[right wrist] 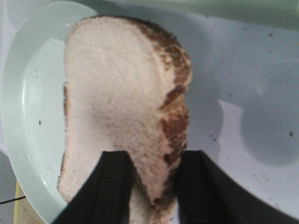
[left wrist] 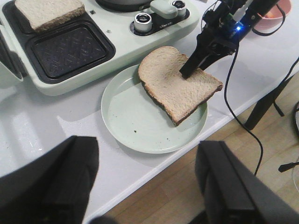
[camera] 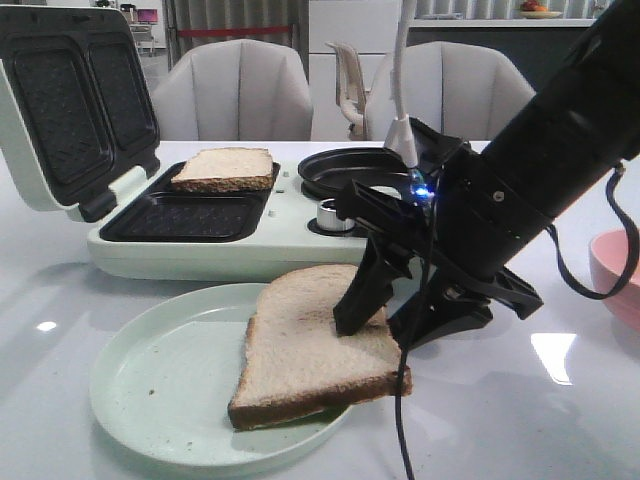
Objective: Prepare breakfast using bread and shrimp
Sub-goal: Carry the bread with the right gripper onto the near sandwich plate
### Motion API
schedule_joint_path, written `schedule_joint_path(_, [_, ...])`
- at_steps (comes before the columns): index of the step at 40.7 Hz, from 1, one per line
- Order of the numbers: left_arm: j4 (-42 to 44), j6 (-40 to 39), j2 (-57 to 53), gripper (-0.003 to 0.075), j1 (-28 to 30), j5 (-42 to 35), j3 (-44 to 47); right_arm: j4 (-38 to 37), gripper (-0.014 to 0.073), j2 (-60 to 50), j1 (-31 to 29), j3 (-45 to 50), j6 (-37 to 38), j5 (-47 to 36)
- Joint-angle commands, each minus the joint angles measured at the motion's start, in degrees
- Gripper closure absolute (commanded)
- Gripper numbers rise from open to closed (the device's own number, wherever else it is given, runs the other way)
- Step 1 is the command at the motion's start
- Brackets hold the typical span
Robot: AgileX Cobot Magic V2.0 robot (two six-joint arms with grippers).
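Soft crusted bread slice (camera: 305, 350), round glossy plate (camera: 160, 385)

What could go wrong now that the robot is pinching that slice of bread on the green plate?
The right arm's fingers pinch the bread slice only near one edge, so the soft slice might tear or slip out when lifted. Part of the slice already overhangs the plate rim, so if it drops it could land on the table. The dangling cable hangs close to the plate and may snag or nudge it.
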Motion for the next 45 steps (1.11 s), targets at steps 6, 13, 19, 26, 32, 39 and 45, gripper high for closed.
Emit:
schedule_joint_path(6, [0.16,-0.11,0.01,0.0222,-0.50,-4.26,-1.57,1.32,0.0478,-3.98,-0.10,-1.65,-1.12,1.49])
schedule_joint_path(13, [0.16,-0.11,0.01,0.0222,-0.50,-4.26,-1.57,1.31,0.0533,-7.47,-0.10,-1.65,-1.12,2.64])
schedule_joint_path(19, [0.16,-0.11,0.01,0.0222,-0.50,-4.26,-1.57,1.31,0.0540,-12.08,-0.10,-1.90,-1.12,6.16])
schedule_joint_path(26, [0.16,-0.11,0.01,0.0222,-0.50,-4.26,-1.57,2.60,0.0540,-16.90,-0.10,-4.82,-1.12,7.70])
schedule_joint_path(32, [0.16,-0.11,0.01,0.0222,-0.50,-4.26,-1.57,5.64,0.0540,-15.10,0.33,-10.28,-1.73,5.93])
schedule_joint_path(39, [0.16,-0.11,0.01,0.0222,-0.50,-4.26,-1.57,13.04,0.0540,-8.84,2.16,-18.01,-5.61,1.99])
schedule_joint_path(45, [0.16,-0.11,0.01,0.0222,-0.50,-4.26,-1.57,19.10,0.0540,-1.84,3.35,-25.63,-6.12,0.43])
